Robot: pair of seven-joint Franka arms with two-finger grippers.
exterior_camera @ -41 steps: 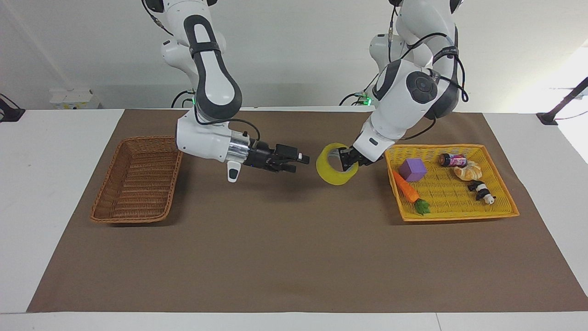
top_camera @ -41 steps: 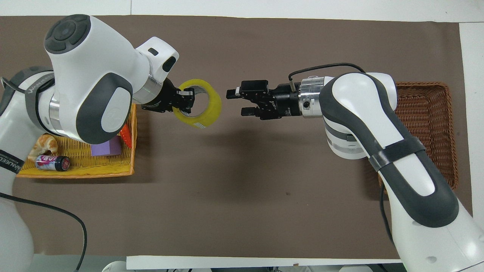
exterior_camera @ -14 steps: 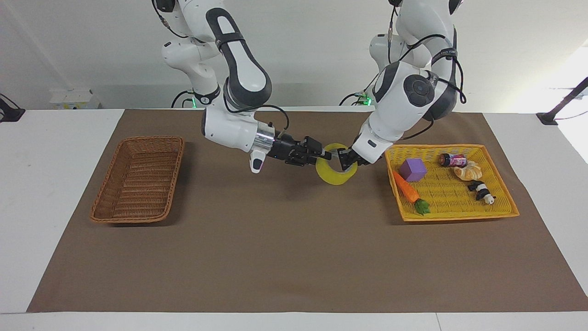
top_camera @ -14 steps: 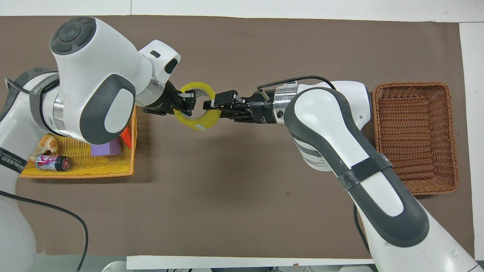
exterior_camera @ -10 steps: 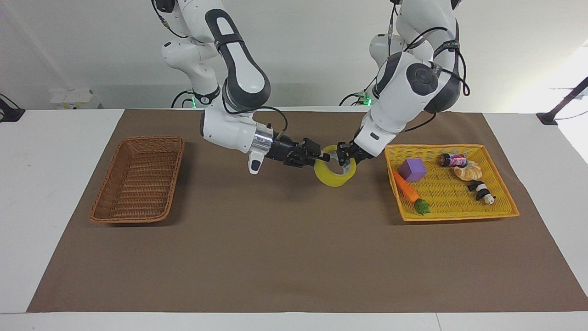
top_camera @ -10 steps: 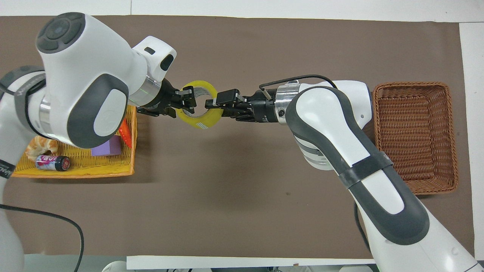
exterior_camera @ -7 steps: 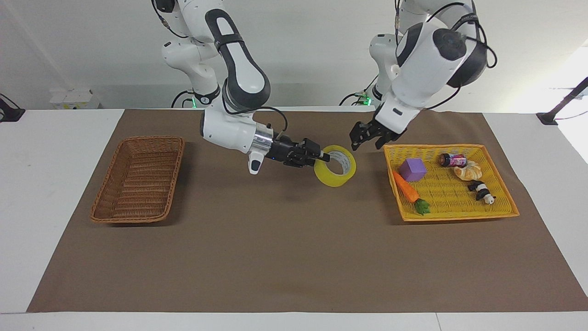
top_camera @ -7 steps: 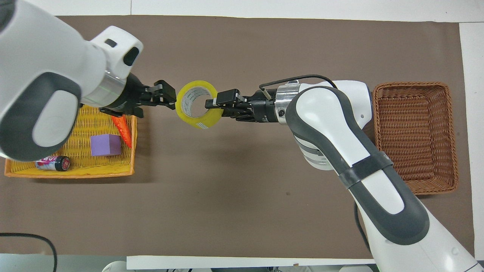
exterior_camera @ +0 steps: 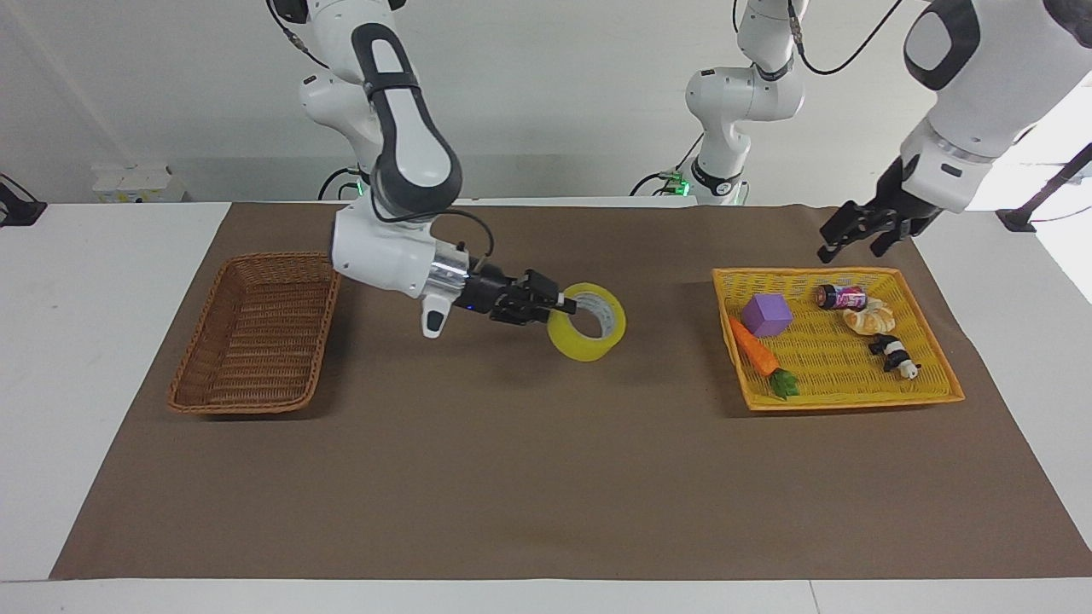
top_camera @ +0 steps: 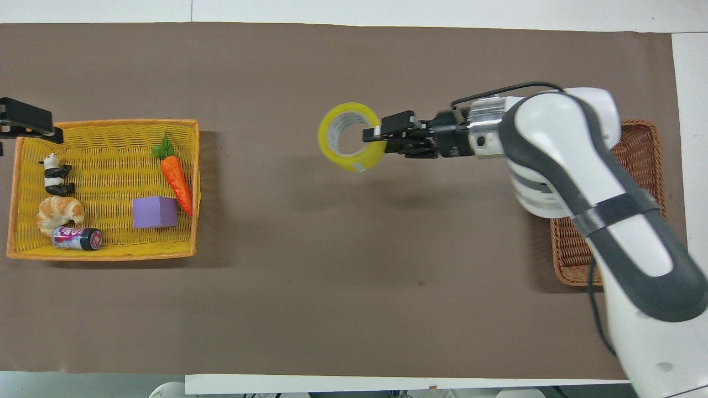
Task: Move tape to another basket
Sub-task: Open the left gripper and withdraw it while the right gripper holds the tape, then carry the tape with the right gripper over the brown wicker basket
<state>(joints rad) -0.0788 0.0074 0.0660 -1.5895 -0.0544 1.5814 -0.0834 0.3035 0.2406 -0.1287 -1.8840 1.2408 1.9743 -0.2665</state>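
The yellow tape [exterior_camera: 573, 345] hangs in the air over the middle of the brown mat, gripped by its rim; it also shows in the overhead view [top_camera: 345, 161]. My right gripper [exterior_camera: 559, 304] is shut on the tape's wall, one finger inside the ring, seen from above too [top_camera: 373, 135]. The brown wicker basket [exterior_camera: 256, 341] sits empty at the right arm's end, partly covered by the right arm in the overhead view [top_camera: 646, 157]. My left gripper [exterior_camera: 849, 247] is open, empty and raised over the yellow basket's corner; only its tip shows from above [top_camera: 33, 127].
The yellow tray-like basket [exterior_camera: 853, 379] at the left arm's end holds a purple cube [exterior_camera: 766, 314], a toy carrot [exterior_camera: 755, 350], a small can [exterior_camera: 840, 297], a croissant [exterior_camera: 868, 317] and a panda figure [exterior_camera: 894, 354].
My left gripper let go of the tape and swung up and away to its own end of the table. My right gripper took the tape and is carrying it toward the brown basket.
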